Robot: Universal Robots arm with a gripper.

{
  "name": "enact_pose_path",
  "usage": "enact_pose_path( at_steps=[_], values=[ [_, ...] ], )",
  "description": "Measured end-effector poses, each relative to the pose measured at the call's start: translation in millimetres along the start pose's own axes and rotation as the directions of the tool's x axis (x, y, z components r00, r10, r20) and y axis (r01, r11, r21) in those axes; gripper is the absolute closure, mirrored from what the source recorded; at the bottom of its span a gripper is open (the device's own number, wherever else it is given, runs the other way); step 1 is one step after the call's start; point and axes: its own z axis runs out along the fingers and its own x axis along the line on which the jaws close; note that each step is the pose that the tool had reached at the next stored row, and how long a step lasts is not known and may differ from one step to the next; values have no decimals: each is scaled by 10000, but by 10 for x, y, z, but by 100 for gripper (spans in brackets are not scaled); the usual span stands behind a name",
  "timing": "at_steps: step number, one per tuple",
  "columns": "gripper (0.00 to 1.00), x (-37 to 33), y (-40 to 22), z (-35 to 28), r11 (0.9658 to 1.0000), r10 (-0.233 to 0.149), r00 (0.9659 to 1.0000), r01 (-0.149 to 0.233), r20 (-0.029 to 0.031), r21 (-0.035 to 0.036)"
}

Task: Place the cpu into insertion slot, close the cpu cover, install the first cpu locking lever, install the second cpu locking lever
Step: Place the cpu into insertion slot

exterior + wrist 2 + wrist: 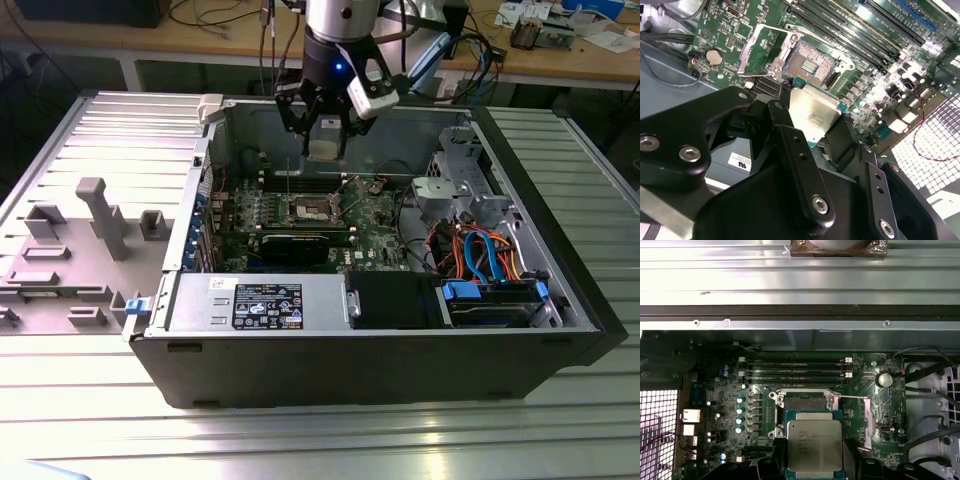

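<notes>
Second wrist view: the gripper (815, 137), pinching the cpu (812, 112) by its edges, holds it above and apart from the empty insertion slot (810, 62), beside which the cpu cover (746, 52) lies open; all four steps are judged outstanding.

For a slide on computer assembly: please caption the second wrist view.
Gripper holding the chip above the motherboard, socket empty and its cover flipped open.
</notes>
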Motion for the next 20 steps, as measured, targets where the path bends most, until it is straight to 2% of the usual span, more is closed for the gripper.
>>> enact_pose_path(
  at_steps=[4, 11, 20],
  values=[
    [46, 14, -29, 16, 10000, -58, 10000, 58, -5, 9],
    [46, 35, -117, 58, 9999, -170, 9999, 170, -14, 10],
    [46, 41, -180, 125, 9997, -261, 9997, 261, -20, 11]
  ],
)
